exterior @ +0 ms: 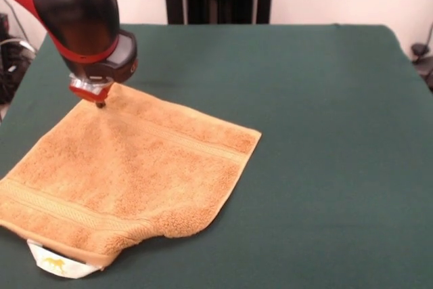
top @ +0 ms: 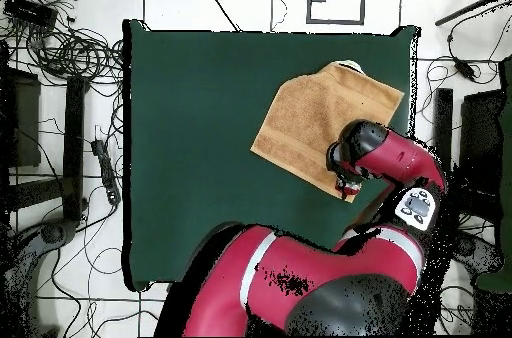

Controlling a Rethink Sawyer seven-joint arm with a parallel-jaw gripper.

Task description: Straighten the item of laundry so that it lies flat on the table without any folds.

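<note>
Green felt covered the worktop [exterior: 325,133], far larger than its load; the orange towel [exterior: 135,174] lay near one edge, its near hem curled under beside the white tag [exterior: 57,263]; my fingers [exterior: 100,103] pinched the towel's far corner, tenting the cloth slightly; pulling too steeply, I judged, might drag the whole towel and leave the hem folded.

text: none readable | white tag [exterior: 57,264] on towel [exterior: 128,174]: small yellow mark, not legible
</note>
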